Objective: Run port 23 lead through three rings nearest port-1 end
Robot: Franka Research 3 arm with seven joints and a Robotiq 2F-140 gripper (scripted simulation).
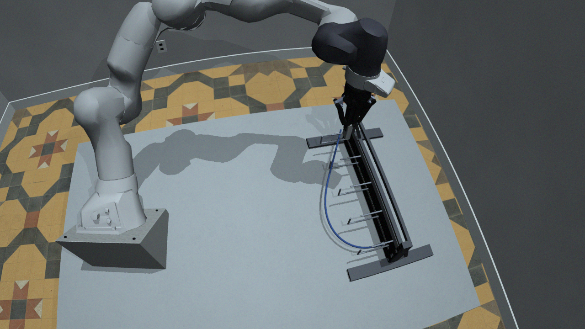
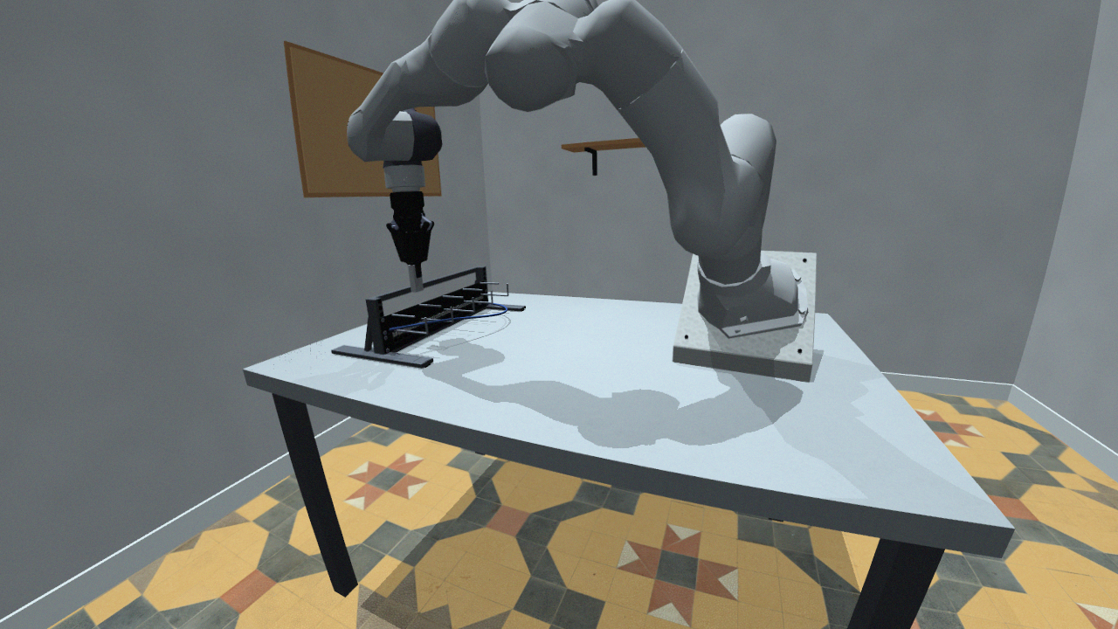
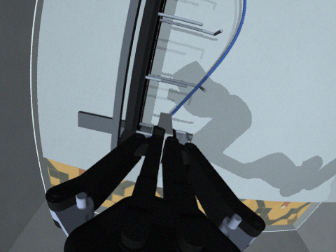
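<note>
My gripper [image 1: 347, 131] [image 2: 416, 277] [image 3: 164, 122] is shut, with no lead visible between its fingertips. It is above the port-1 end of the patch panel [image 1: 368, 192], pointing down. The blue lead [image 1: 325, 200] [image 3: 189, 95] bows out from the port-23 end and curves back toward the port-1 end. It passes in front of the middle rings and crosses the front of the second ring [image 1: 330, 164] [image 3: 204, 90]. In the wrist view it passes behind the fingertips, which partly hide the first ring [image 3: 189, 137] and the lead's free end.
The rack stands upright on two long feet [image 1: 368, 272] [image 2: 383, 356] [image 3: 96, 120]. The third ring [image 1: 339, 192] [image 3: 218, 32] and further rings stick out toward the robot's base [image 1: 114, 204] [image 2: 758, 305]. The tabletop's edge [image 2: 547, 451] lies beyond the port-1 end.
</note>
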